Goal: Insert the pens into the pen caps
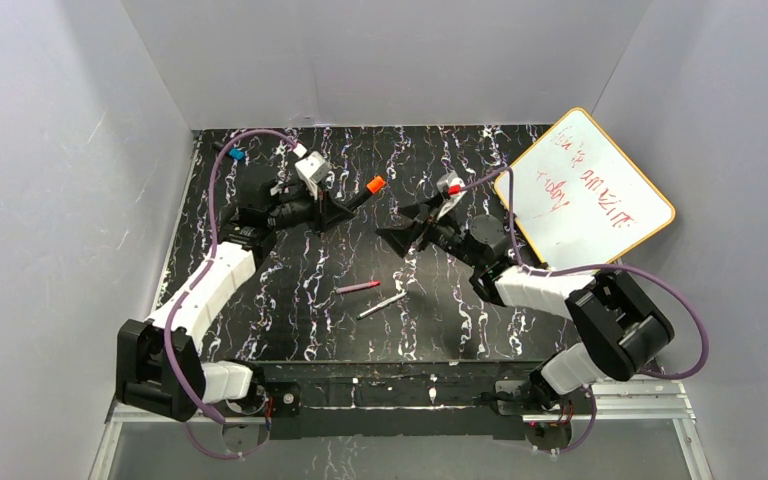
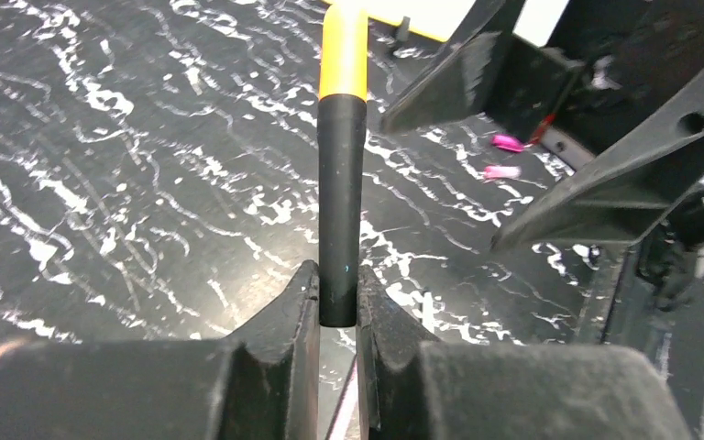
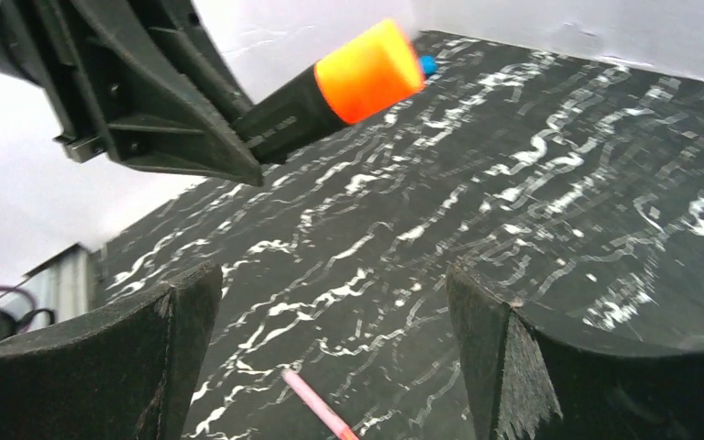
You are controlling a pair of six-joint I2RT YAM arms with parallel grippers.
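Above the desk (image 1: 290, 325), the black pen (image 2: 342, 202) is pinched at its tail by the left pincer (image 2: 337, 293), and its orange cap (image 3: 368, 71) is judged already seated. The right pincer (image 3: 330, 286), facing it, is spread wide and empty. The magenta pen (image 1: 358, 288) and white-grey pen (image 1: 381, 305) are seen lying mid-desk; one is likely to be fetched next. Red scrawl on the whiteboard (image 1: 585, 190) cannot be read.
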